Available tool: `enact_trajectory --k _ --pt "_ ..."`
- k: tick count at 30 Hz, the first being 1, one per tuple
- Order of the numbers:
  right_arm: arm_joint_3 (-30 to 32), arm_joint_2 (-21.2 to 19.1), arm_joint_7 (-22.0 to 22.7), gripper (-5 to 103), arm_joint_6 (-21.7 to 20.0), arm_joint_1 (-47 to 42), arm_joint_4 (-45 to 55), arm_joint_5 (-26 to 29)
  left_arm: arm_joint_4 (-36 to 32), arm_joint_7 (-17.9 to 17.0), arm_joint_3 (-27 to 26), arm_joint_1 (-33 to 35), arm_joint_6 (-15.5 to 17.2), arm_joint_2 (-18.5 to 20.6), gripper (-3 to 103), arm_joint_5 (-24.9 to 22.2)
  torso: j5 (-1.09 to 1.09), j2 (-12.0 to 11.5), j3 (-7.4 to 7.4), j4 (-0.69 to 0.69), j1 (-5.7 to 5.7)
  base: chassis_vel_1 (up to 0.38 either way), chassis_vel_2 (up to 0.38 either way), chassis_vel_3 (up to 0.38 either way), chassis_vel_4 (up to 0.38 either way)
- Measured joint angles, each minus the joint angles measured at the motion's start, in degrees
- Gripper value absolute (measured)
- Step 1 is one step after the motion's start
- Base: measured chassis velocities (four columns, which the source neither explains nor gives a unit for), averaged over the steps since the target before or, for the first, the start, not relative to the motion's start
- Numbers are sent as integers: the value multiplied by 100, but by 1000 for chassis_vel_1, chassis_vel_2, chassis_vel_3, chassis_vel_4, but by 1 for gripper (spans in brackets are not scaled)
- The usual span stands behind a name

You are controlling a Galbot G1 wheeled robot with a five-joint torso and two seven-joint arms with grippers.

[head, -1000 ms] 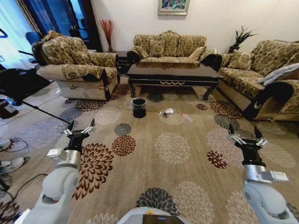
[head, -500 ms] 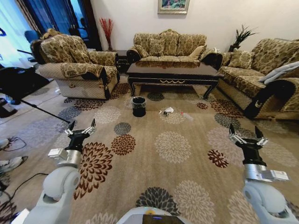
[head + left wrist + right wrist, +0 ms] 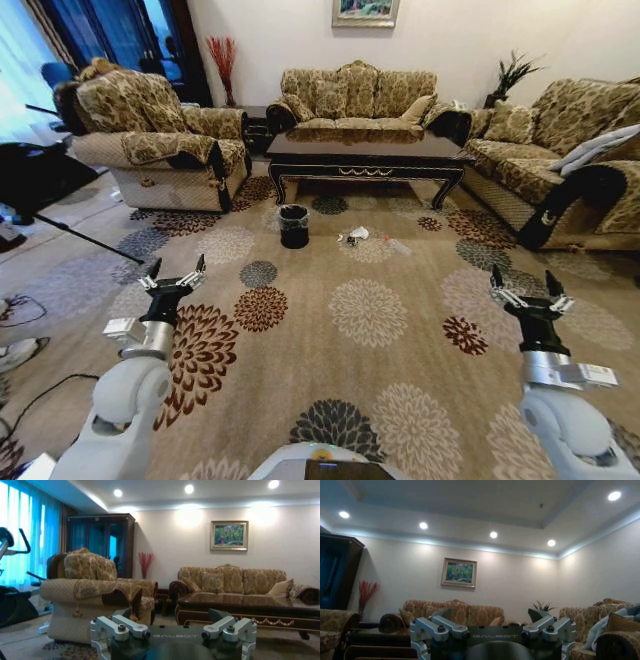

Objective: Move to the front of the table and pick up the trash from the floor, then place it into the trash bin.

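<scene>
The long dark table [image 3: 365, 150] stands far ahead, in front of the back sofa, and its glossy top [image 3: 280, 602] shows in the left wrist view. On the patterned floor [image 3: 370, 310] before it stands the small black trash bin [image 3: 294, 225]. To its right lies the trash: crumpled white paper [image 3: 357, 236] and a slim clear bottle [image 3: 398, 246]. My left gripper [image 3: 176, 266] [image 3: 171, 613] is held up, open and empty, at lower left. At lower right my right gripper [image 3: 522, 279] [image 3: 491, 613] is also open and empty. Both are far short of the trash.
A patterned armchair [image 3: 160, 140] stands at the left, a sofa [image 3: 355, 95] behind the table, and another sofa [image 3: 560, 150] at the right. Black equipment on a stand [image 3: 40, 175] and cables [image 3: 15, 310] lie at the far left. Wide carpet stretches between me and the bin.
The whole head view has shifted slightly, so the camera has moved. Both arms hold the same raised pose with open fingers. Bin and trash lie as before.
</scene>
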Motion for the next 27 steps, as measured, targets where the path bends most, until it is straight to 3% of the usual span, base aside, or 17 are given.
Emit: enact_trajectory --k 27 --pt "61 9 -4 100 69 -28 227 107 -308 -35 -152 16 76 14 100 -104 0 -605 -391 0 -213 0 0 0 0"
